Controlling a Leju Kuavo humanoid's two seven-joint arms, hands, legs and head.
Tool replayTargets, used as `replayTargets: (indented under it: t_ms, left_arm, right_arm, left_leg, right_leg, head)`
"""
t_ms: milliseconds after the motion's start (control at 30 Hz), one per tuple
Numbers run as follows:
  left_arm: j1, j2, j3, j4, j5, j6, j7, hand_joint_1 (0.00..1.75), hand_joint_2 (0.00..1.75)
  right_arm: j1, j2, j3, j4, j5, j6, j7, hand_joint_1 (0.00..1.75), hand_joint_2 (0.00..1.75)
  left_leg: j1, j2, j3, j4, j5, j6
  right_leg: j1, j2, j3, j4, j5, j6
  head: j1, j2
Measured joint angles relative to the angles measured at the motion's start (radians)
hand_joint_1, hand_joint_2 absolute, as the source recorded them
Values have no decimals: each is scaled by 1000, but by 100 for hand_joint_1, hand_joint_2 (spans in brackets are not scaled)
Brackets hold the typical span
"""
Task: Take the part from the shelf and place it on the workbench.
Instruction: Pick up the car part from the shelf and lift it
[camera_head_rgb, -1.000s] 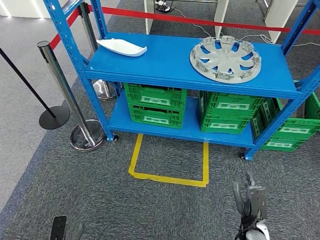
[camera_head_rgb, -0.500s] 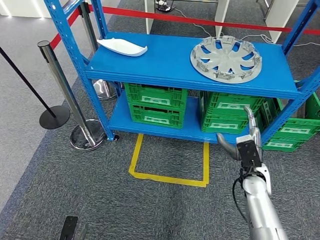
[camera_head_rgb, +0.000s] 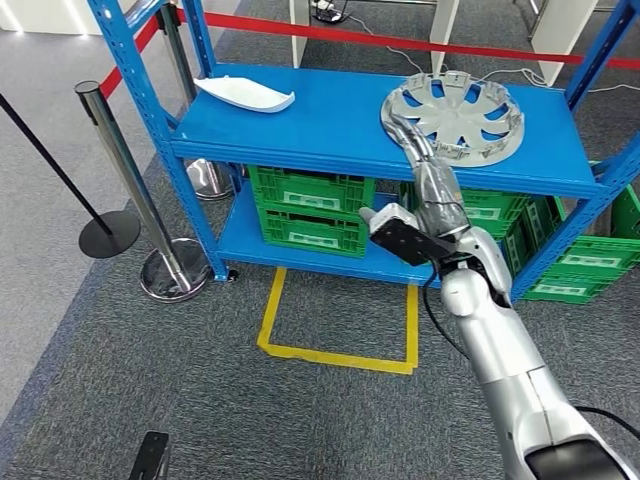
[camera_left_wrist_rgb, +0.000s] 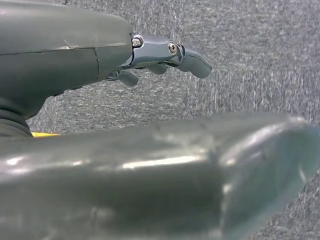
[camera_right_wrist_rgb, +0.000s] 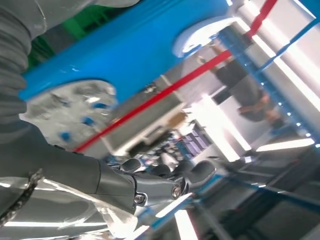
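A silver hubcap (camera_head_rgb: 464, 118) lies flat on the right of the blue shelf's top level (camera_head_rgb: 332, 125). A white curved part (camera_head_rgb: 245, 95) lies at that level's left end. My right hand (camera_head_rgb: 426, 190) is raised in front of the shelf, holding nothing. Its fingers (camera_head_rgb: 404, 125) stretch up over the hubcap's near left rim; whether they touch it I cannot tell. In the right wrist view the hand (camera_right_wrist_rgb: 113, 180) shows straight fingers, with the hubcap (camera_right_wrist_rgb: 68, 110) and the white part (camera_right_wrist_rgb: 203, 35) beyond. My left hand (camera_left_wrist_rgb: 75, 55) hangs over grey carpet with its fingers apart, holding nothing.
Green crates (camera_head_rgb: 313, 210) fill the lower shelf level, and more stand on the floor at the right (camera_head_rgb: 585, 265). Chrome stanchions (camera_head_rgb: 124, 170) with a red belt stand left of the shelf. A yellow tape outline (camera_head_rgb: 340, 355) marks the carpet before it.
My right arm has swung up from low at the bottom right to the shelf's top level, bringing its hand to the hubcap's left rim. The left hand has hardly moved.
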Motion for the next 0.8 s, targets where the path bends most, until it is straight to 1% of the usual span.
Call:
replayTargets:
  t_ms: [200,433,667,800]
  left_arm:
    - [-5,-1,2,14,-27,-22,7,0,0]
    - [-11,-4,8,28,-57,-47,14,0,0]
    - [-18,-11,9,40,-92,-75,24,0,0]
    - [-20,-12,12,48,-111,-98,24,0,0]
  right_arm:
    - [-123,0,150,21,93,52,51,0,175]
    - [-249,2,329,80,200,110,114,0,175]
    - [-354,6,503,182,288,159,177,0,175]
    - [-414,7,588,247,315,210,203,0,175]
  left_leg:
    - [0,0,0,0,0,0]
    - [0,0,0,0,0,0]
    - [0,0,0,0,0,0]
    - [-2,-1,-3,6,0,1]
  right_leg:
    - [0,0,0,0,0,0]
    - [0,0,0,0,0,0]
    - [0,0,0,0,0,0]
    - [-3,0,-1,-1,3,4]
  head:
    - [0,0]
    - [0,0]
    - [0,0]
    - [0,0]
